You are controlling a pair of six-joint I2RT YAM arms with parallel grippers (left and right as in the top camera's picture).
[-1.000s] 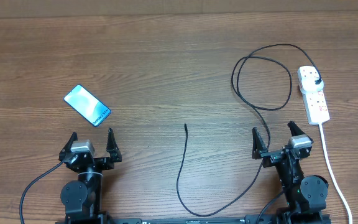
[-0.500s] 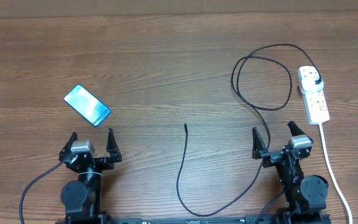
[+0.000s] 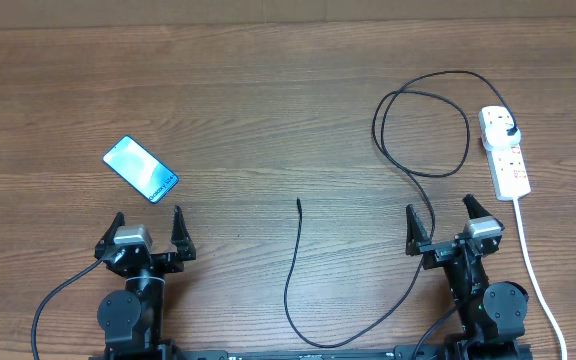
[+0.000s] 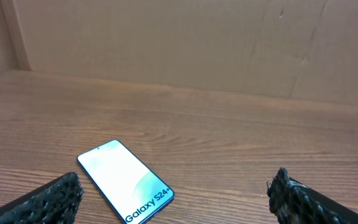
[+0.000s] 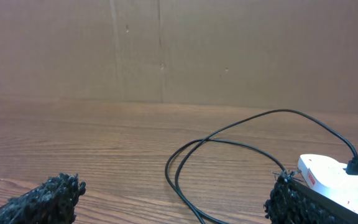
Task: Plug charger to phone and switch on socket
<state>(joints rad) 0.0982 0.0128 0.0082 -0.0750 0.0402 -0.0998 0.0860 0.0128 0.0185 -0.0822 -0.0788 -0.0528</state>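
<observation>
Wood-grain table, brown cardboard wall along the far edge. Overhead view taken as the dial, centred on the tabletop, 12 o'clock pointing away from the arms. Phone between 9 and 10 o'clock, flat, screen up and lit, set diagonally, "Galaxy S24+" legible in the left wrist view. Left gripper at 7 o'clock, just on the 6 o'clock side of the phone and apart from it, fingers spread wide, pinching nothing. Right gripper at 5 o'clock, likewise spread wide, pinching nothing. Charger, thin and black: connector tip near dial centre, loose on the wood, well apart from the phone. Cable running toward 6 o'clock, sweeping along the near edge, climbing close past the right gripper's left finger (contact not resolvable), looping between 1 and 2 o'clock, ending in the black plug, seated in the far end of the socket. Socket near 3 o'clock, white with red markings, long axis roughly 12-to-6. White cord leaving its near end toward 5 o'clock, passing outside the right gripper. Switch positions too small to read.
</observation>
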